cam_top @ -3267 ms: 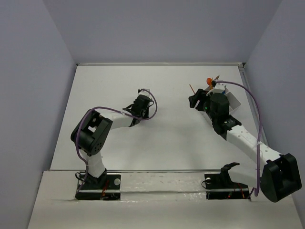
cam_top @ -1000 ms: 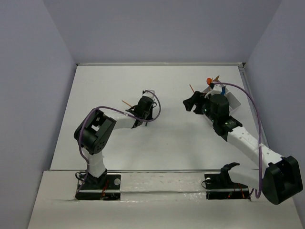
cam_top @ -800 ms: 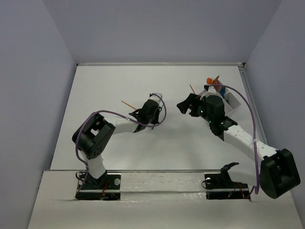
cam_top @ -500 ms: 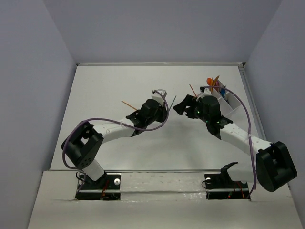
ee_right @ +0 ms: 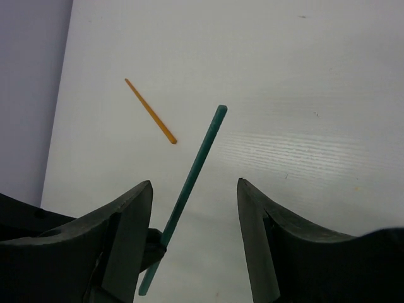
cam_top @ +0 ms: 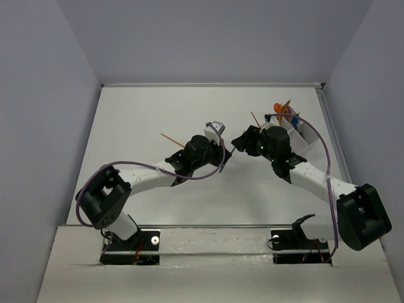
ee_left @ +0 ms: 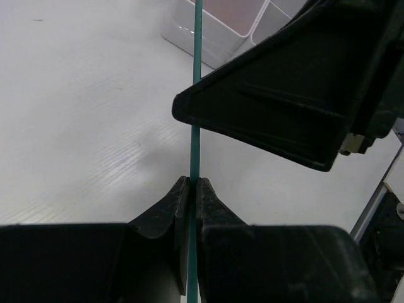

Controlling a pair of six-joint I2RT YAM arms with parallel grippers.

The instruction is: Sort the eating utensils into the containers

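Left hand [ee_left: 192, 186] is clamped on the teal utensil [ee_left: 194, 95], both fingers pressed flat against its thin shaft. Both ends show, with no head on either; it is a plain stick, like a chopstick. Held by its lower part, the utensil rises clear of the bench [cam_top: 145, 113], with its free end slanting up. Right hand [ee_right: 194, 185] is spread wide and straddles the same shaft, with bench showing on either side between shaft and fingers, so there is no contact. In the overhead view the two hands meet near the middle of the bench, left hand [cam_top: 224, 151] just beside right hand [cam_top: 241, 140]. An orange utensil [ee_right: 150, 111] lies flat on the bench well to the left of the hands, apart from both. The container [cam_top: 307, 134] sits at the right side of the bench, behind the right arm, with orange and blue utensils [cam_top: 282, 108] standing up out of its far end.
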